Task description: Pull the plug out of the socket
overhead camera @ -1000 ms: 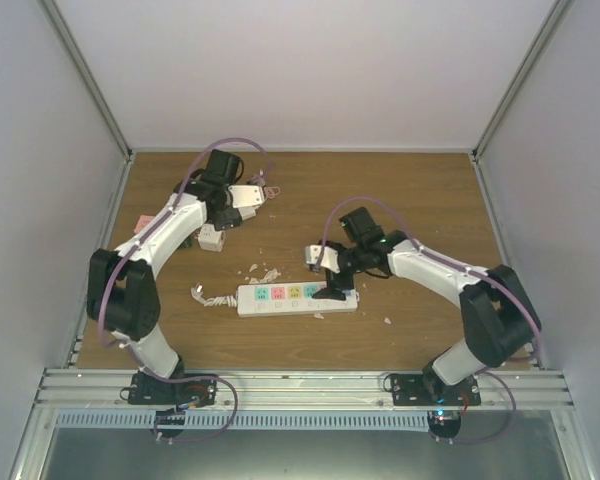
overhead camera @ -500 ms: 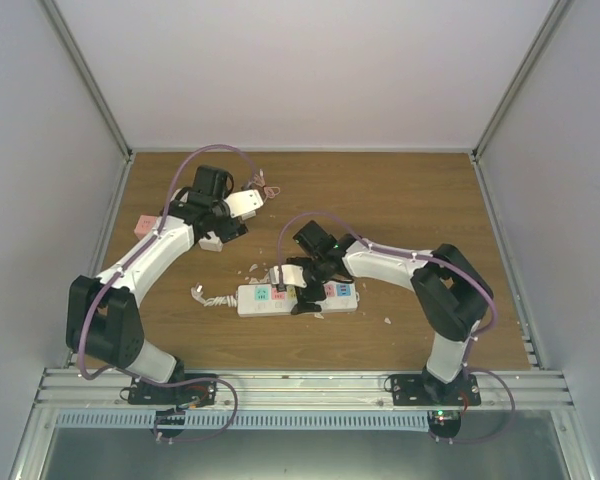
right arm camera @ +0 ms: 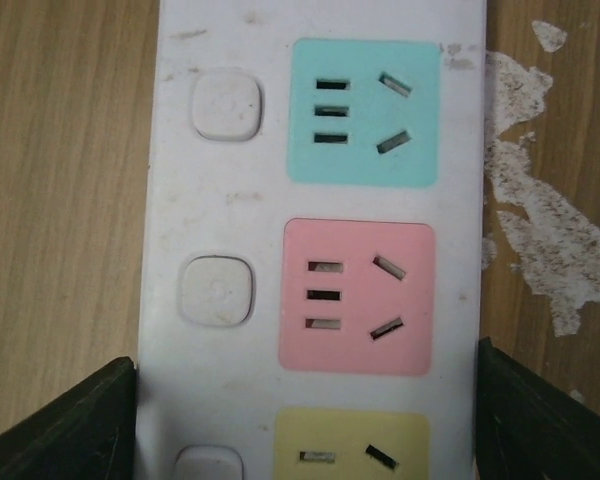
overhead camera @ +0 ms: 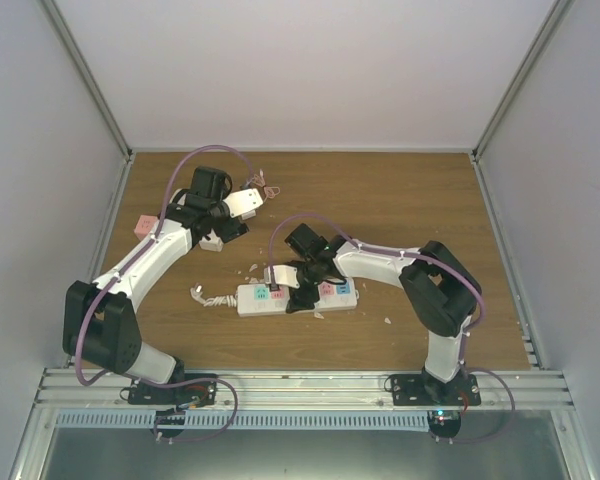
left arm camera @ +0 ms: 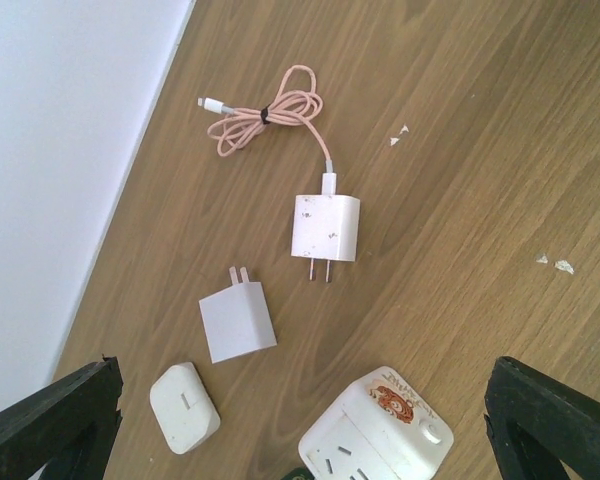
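The socket (overhead camera: 265,298) is a long white power strip lying on the wooden table, with its short white cord (overhead camera: 208,296) at its left end. In the right wrist view it (right arm camera: 220,200) fills the frame, with a blue-green outlet (right arm camera: 362,112), a pink outlet (right arm camera: 358,296) and a yellow one (right arm camera: 352,450), all empty. No plug shows in any outlet I can see. My right gripper (overhead camera: 302,287) (right arm camera: 306,420) grips the strip, with a finger on each long side of its middle. My left gripper (overhead camera: 223,228) (left arm camera: 305,440) is open at the back left.
Under the left gripper lie a white charger (left arm camera: 326,227) with a coiled pink cable (left arm camera: 270,115), a white two-pin adapter (left arm camera: 237,322), a rounded white adapter (left arm camera: 184,407) and a white cube socket (left arm camera: 380,435). White flecks (right arm camera: 540,230) lie beside the strip. A pink item (overhead camera: 143,222) lies by the left wall.
My right gripper has moved down and slightly left, onto the strip's middle. My left arm has shifted slightly at the back left.
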`<state>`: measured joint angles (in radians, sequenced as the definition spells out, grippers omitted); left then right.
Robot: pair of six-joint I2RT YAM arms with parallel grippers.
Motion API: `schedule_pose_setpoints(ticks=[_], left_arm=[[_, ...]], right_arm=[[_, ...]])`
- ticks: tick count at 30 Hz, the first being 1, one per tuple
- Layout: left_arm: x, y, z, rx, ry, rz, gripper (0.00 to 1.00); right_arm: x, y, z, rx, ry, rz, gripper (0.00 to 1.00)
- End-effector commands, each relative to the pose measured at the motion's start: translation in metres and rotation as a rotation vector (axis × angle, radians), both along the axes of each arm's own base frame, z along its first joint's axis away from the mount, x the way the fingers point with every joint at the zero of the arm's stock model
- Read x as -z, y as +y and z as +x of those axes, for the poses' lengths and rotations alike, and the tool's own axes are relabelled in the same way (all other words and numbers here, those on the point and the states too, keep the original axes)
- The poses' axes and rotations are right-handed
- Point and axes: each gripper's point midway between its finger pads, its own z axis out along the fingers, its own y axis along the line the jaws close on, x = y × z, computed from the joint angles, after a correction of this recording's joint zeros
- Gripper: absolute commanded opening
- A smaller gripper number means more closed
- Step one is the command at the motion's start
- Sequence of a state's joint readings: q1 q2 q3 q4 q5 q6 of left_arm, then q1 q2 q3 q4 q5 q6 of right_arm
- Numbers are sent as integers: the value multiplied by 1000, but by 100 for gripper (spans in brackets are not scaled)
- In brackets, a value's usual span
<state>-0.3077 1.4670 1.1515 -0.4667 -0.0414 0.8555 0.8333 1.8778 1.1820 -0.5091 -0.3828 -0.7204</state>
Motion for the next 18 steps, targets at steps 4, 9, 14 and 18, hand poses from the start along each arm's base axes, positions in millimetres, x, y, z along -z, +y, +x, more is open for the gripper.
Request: schedule_pose_setpoints(ticks=[4, 9, 14, 18], left_arm=[[-16, -6, 2, 15, -60, -43, 99], [-17, -7, 3, 21, -63, -47, 99], [-18, -9, 6, 28, -66, -50, 99], [-20, -12, 7, 39, -70, -59, 99]], right_arm=[[7, -36, 8, 103, -5, -64, 60], [3, -77, 12, 196, 25, -77, 58], [-4, -119, 39, 418, 60, -45, 58], [-5, -152, 65, 580, 30, -51, 59]])
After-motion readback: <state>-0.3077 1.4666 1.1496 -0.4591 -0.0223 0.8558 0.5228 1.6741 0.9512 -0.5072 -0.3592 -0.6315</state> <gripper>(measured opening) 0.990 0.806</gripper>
